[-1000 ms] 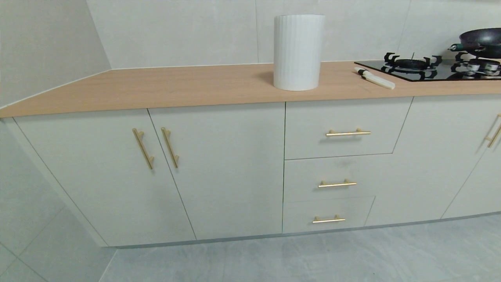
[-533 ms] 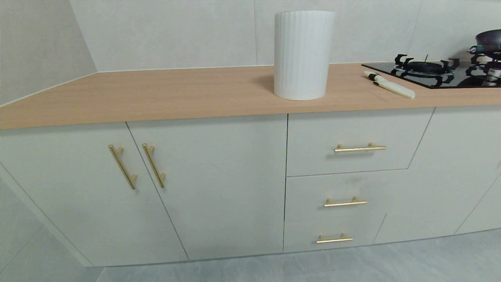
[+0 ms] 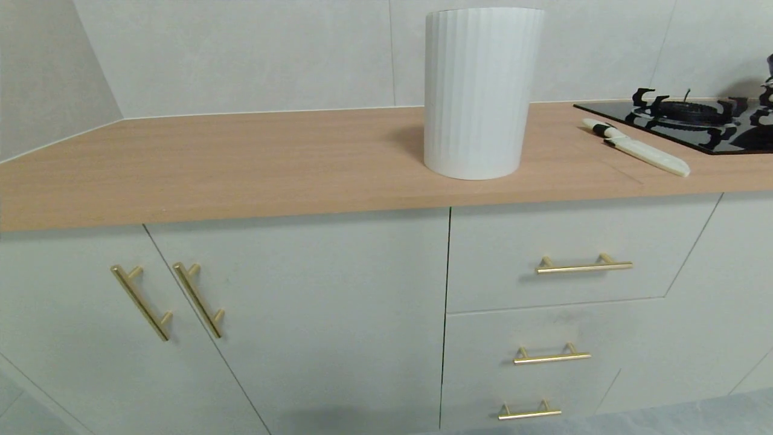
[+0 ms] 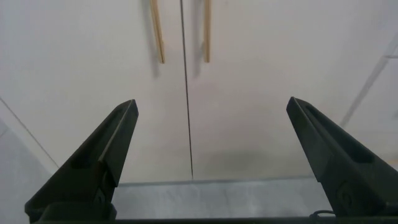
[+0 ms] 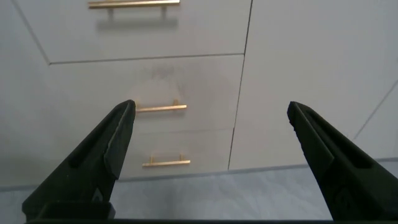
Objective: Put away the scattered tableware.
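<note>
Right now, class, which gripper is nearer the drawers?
Right. The right gripper faces the drawers directly; the left gripper faces the double cabinet doors beside them.

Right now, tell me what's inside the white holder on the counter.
Nothing inside can be seen: the holder stands upright on the counter, and its ribbed wall hides whatever it contains.

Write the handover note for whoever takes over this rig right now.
Left gripper: open, empty, facing the pale double cabinet doors.
Right gripper: open, empty, facing the pale brass-handled drawers.
Things: the white knife with a black band lies flat on the wooden countertop, between the tall white ribbed cylinder and the black gas hob.
Done: nothing put away yet.
Left: pick up the knife and stow it, probably in the cylinder or a drawer.
</note>
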